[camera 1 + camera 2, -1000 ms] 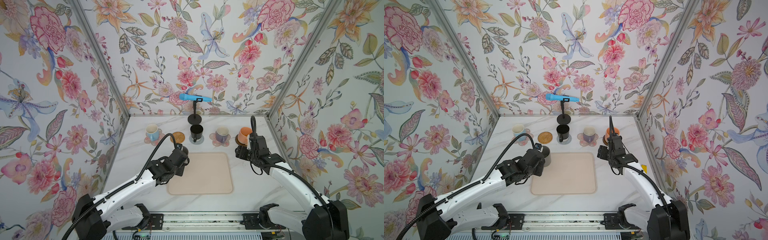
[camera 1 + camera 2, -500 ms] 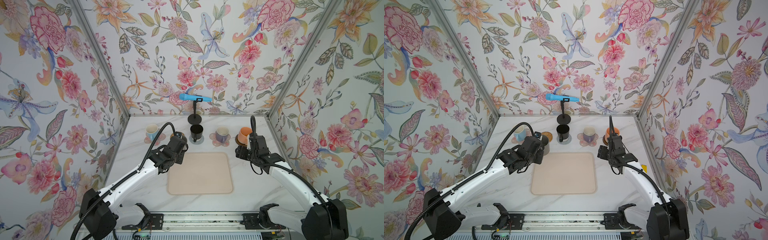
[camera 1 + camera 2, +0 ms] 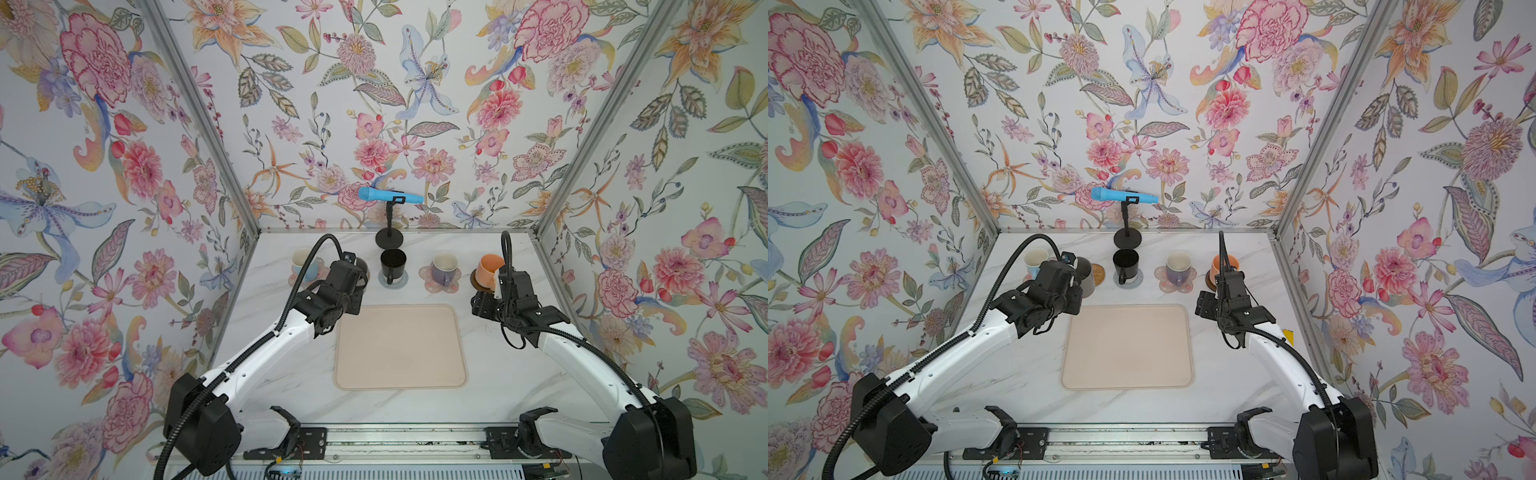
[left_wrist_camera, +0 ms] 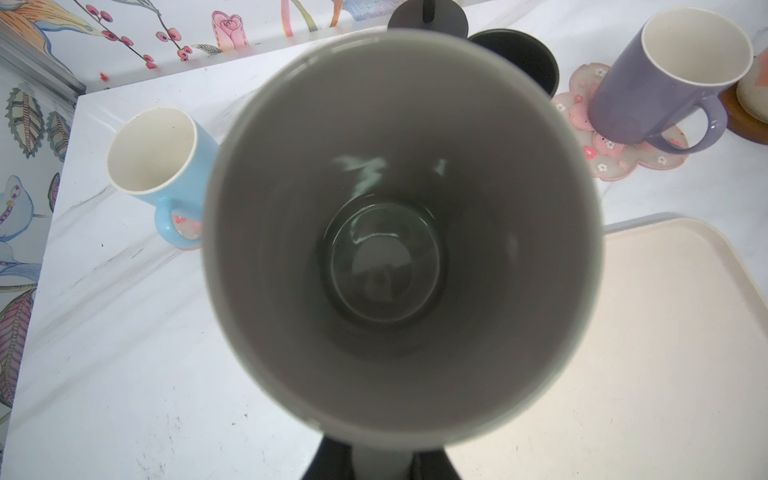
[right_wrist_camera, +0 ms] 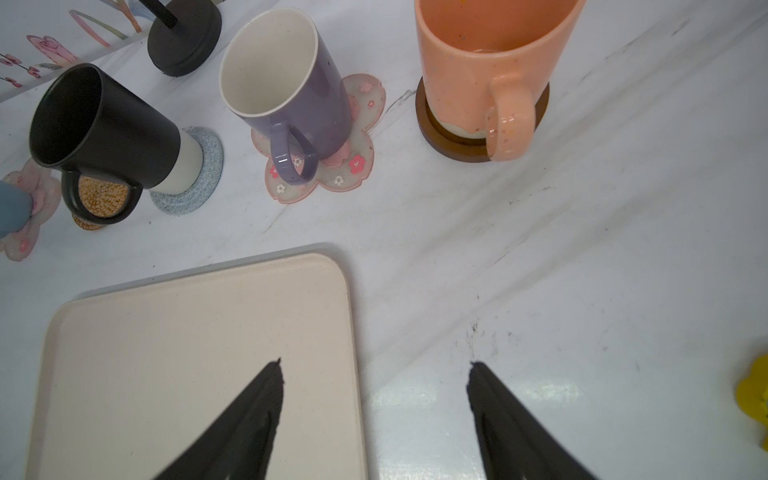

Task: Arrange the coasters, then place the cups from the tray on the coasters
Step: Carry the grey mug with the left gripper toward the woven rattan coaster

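**Near zone.** The beige-pink tray (image 3: pixel 399 345) lay flat on the white marble worktop (image 3: pixel 494 386), between the two arms.

**Middle zone.**
- The right end effector (image 5: pixel 376 365) hovered just off the tray's far right corner. Its jaws were spread wide with nothing between them, and it pointed down towards the tray's right edge.
- The left end effector (image 4: pixel 380 459) was past the tray's far left corner. It was clamped tight on the handle of the grey mug (image 4: pixel 395 249), which was upright with its mouth towards the wrist camera.
- In a top view this mug sat just beside the woven rattan coaster (image 3: pixel 1099 274). Whether it touched the worktop could not be told.

**Far row, left to right in both top views.**
- The light blue mug (image 3: pixel 305 266) stood on the left-hand pink flower coaster (image 4: pixel 187 232).
- Next came the held grey mug.
- The black mug (image 3: pixel 392 262) stood on the grey-blue crocheted coaster (image 5: pixel 199 178).
- The purple mug (image 3: pixel 444 268) stood on the right-hand pink flower coaster (image 5: pixel 332 174).
- The orange mug stood on the dark brown disc (image 5: pixel 453 145).
- The black, purple and orange mugs had their handles turned towards the tray.

**Farthest.** The black stand (image 3: pixel 389 240) stood just behind the black mug. It carried a blue cylinder (image 3: pixel 388 195) crosswise before the floral wall (image 3: pixel 374 104).
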Motion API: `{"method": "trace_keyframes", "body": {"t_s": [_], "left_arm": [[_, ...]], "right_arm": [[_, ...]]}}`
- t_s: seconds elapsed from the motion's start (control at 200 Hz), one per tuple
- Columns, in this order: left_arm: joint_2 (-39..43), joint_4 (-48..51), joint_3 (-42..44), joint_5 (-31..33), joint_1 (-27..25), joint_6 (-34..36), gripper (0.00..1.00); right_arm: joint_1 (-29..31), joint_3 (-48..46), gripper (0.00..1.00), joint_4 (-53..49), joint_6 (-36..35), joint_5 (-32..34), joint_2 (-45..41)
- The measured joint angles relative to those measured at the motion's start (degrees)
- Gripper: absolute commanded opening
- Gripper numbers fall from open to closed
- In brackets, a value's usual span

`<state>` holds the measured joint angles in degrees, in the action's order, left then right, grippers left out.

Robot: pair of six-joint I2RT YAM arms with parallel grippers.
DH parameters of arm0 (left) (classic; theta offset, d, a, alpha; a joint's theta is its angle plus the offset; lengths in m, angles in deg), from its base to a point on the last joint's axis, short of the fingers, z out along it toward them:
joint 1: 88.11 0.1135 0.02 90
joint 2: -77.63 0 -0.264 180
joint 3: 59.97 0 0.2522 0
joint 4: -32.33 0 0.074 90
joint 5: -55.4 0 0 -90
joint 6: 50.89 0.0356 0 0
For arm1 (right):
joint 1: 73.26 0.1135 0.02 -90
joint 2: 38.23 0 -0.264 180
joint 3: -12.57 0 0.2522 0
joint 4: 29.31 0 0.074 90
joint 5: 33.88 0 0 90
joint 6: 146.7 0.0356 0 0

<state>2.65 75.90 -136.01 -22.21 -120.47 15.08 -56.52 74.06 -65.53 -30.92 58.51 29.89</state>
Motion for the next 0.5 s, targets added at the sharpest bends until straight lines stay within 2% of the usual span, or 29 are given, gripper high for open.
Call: {"method": "trace_keyframes", "body": {"t_s": [0.5], "left_arm": [[-8.8,-4.3,-3.1,-2.7,5.4,1.8,0.00]], "right_arm": [[0.0,1.1,0.73,0.0,-0.1,0.1,2.4]]}}
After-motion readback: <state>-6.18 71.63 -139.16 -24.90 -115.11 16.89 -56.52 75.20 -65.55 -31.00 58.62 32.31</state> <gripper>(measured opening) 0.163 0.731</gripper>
